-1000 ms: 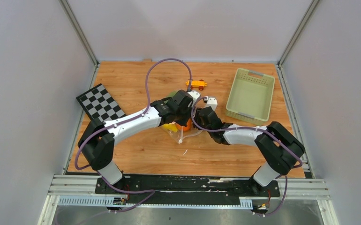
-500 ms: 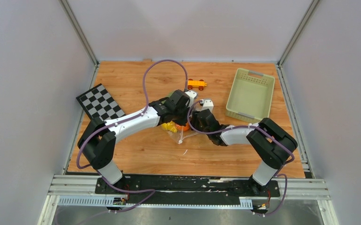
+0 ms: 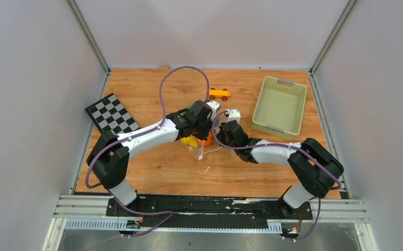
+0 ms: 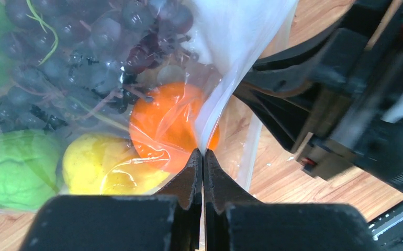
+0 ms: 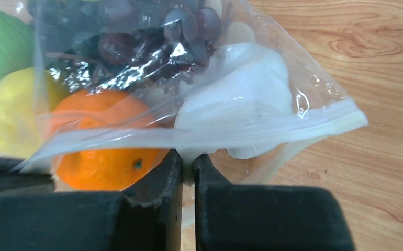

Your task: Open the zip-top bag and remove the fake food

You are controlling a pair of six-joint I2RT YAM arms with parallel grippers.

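The clear zip-top bag (image 3: 203, 148) lies mid-table between both arms. It holds fake food: an orange ball (image 4: 160, 123), a yellow lemon (image 4: 92, 162), a green leafy piece (image 4: 16, 167), a purple grape bunch (image 4: 74, 57) and a white mushroom (image 5: 241, 94). My left gripper (image 4: 203, 153) is shut on one wall of the bag's mouth. My right gripper (image 5: 188, 159) is shut on the stem of the white mushroom. In the top view the two grippers, left (image 3: 205, 130) and right (image 3: 221, 132), stand close together over the bag.
An orange-yellow toy car (image 3: 219, 94) sits behind the bag. A pale green basket (image 3: 279, 105) stands at the back right. A checkerboard (image 3: 112, 114) lies at the left. Cage walls enclose the table.
The right arm shifted left toward the bag half a second ago and has since eased back right slightly. The left arm has held nearly still. The left gripper stays closed at the bag; the right has just closed.
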